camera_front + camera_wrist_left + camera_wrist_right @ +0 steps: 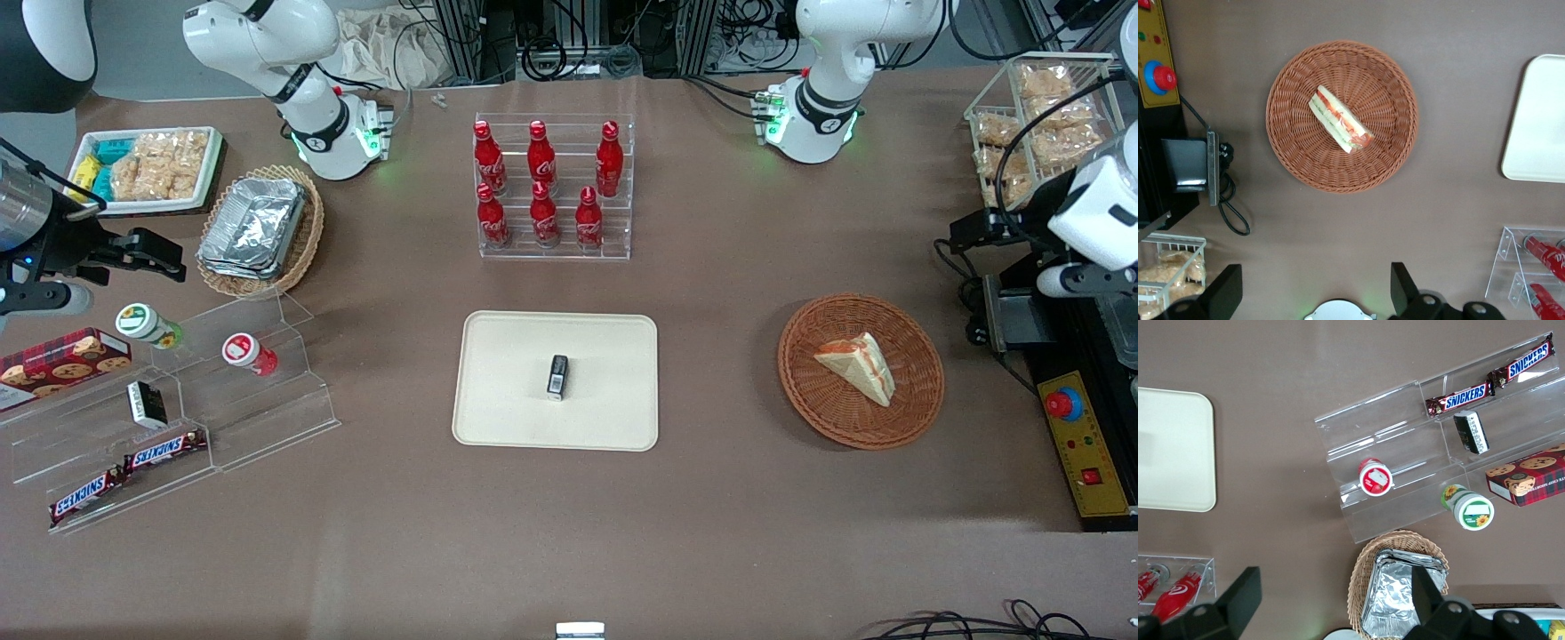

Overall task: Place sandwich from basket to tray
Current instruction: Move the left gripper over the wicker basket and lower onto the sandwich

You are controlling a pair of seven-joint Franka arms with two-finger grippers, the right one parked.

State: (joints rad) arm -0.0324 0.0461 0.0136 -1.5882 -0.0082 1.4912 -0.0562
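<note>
The sandwich (858, 364), a pale bread wedge with red and green filling, lies in the round reddish-brown wicker basket (845, 422) toward the working arm's end of the table. The left wrist view shows the sandwich (1340, 120) in the middle of the basket (1301, 157). The cream tray (498, 418) lies mid-table with a small black object (557, 376) on it; the tray's edge also shows in the left wrist view (1538, 127). My left gripper (969, 233) (1315, 290) is open and empty, held high above the table beside the basket, apart from it.
A black box with a cable (1009, 311) and a yellow emergency-stop box (1080, 444) sit at the table edge near the gripper. A wire rack of snack bags (1040, 107) stands there too. A clear rack of red bottles (551, 187) stands farther from the camera than the tray.
</note>
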